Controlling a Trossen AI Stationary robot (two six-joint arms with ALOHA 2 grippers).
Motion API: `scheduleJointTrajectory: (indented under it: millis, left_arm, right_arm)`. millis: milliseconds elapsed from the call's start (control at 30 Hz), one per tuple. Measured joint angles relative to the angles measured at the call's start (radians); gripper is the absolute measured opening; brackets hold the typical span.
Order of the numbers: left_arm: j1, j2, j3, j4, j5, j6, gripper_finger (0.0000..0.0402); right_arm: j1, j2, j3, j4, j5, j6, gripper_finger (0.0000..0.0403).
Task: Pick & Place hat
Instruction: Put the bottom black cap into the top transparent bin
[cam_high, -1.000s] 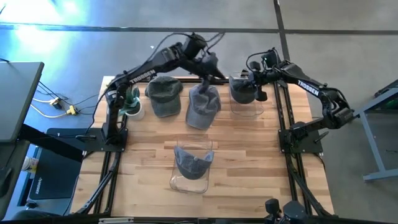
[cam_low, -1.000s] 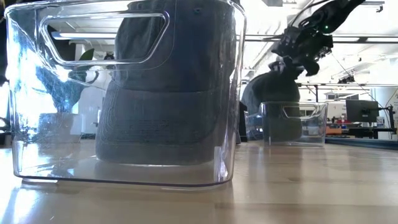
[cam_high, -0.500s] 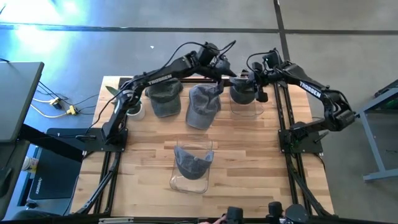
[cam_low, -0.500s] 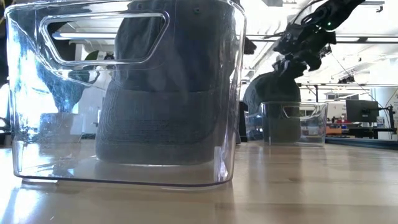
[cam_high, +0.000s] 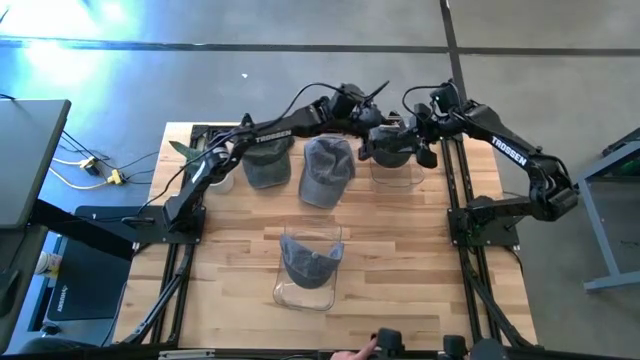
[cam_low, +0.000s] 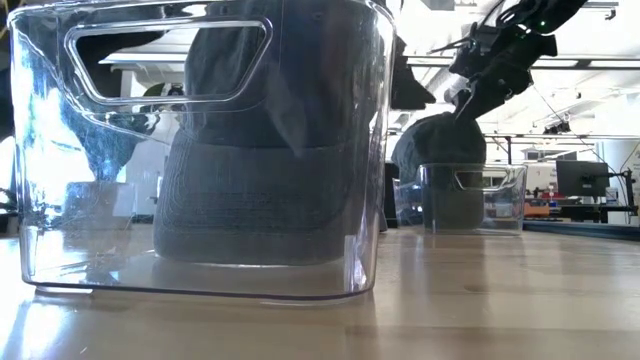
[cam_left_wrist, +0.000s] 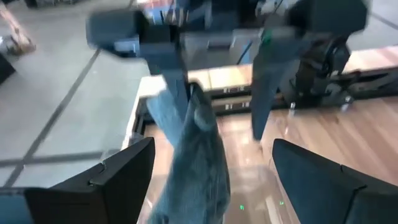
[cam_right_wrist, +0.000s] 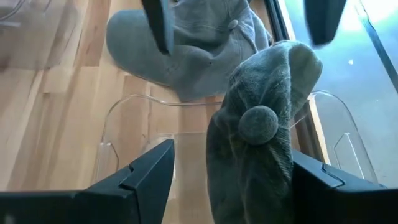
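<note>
This is a big work lab. The grey concrete floor (cam_high: 300, 25) is bare, and far desks hold a black computer screen (cam_low: 583, 178).

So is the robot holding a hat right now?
No. The left gripper and right gripper are both open; the grey hat rests on the clear bin.

Counted on the wooden table (cam_high: 400, 260): four grey hats (cam_high: 325, 170), two clear plastic bins (cam_high: 308, 290), two dark arms (cam_high: 505, 150), one small potted plant (cam_high: 215, 180).
</note>
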Motion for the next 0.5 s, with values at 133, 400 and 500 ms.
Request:
scheduleJointTrajectory:
  millis: [133, 400, 500]
  left_arm:
    - [-0.011, 0.031, 0.005, 0.023, 0.019, 0.004, 0.0319]
    - [-0.02, 0.072, 0.002, 0.004, -0.011, 0.004, 0.0318]
    - [-0.019, 0.076, -0.001, -0.011, -0.005, 0.003, 0.0318]
  right_arm:
    - [0.0, 0.0, 0.0, 0.0, -0.016, 0.001, 0.022]
    - [0.003, 0.0, 0.0, -0.002, -0.082, 0.0, 0.0195]
    - [0.003, -0.001, 0.0, -0.003, -0.081, -0.001, 0.019]
